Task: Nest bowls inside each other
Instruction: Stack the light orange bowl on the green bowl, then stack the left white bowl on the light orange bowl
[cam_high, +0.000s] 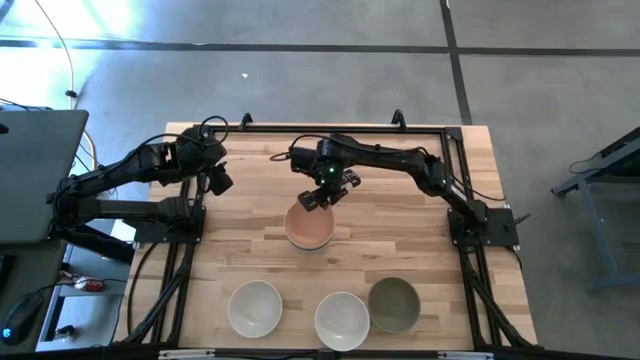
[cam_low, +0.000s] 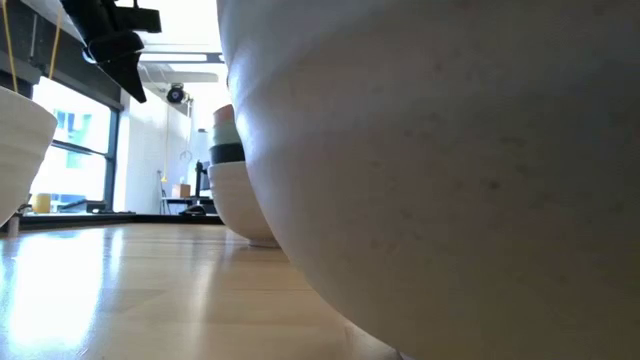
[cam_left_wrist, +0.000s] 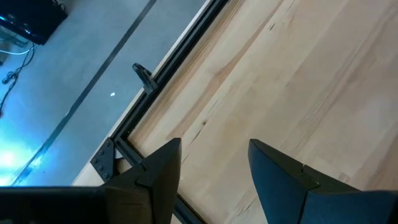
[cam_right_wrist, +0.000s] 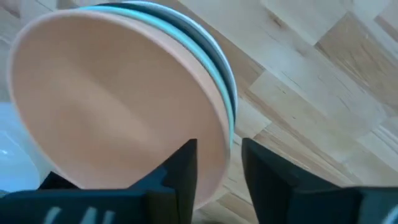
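Right claw sits over the far rim of the stack in the middle of the counter, and from its wrist camera one dark finger is inside the peach-orange bowl and the other outside, straddling the rim with a gap showing on either side: fingers parted, not pinching. That peach-orange bowl tops the stack, nested in the pale mint green bowl, with a black bowl rim under that. From table height the stack shows its layers: peach, mint, black, and a white bowl at the bottom.

Along the near edge, three bowls stand alone and upright: another white bowl on the left, a third white bowl in the middle, and the olive-grey bowl just beside it on the right, the two nearly touching.

Over on the far left, the left claw hangs above bare counter, well apart from every bowl, fingers partly open with nothing between them. Beneath it runs the black frame rail along the counter's edge.
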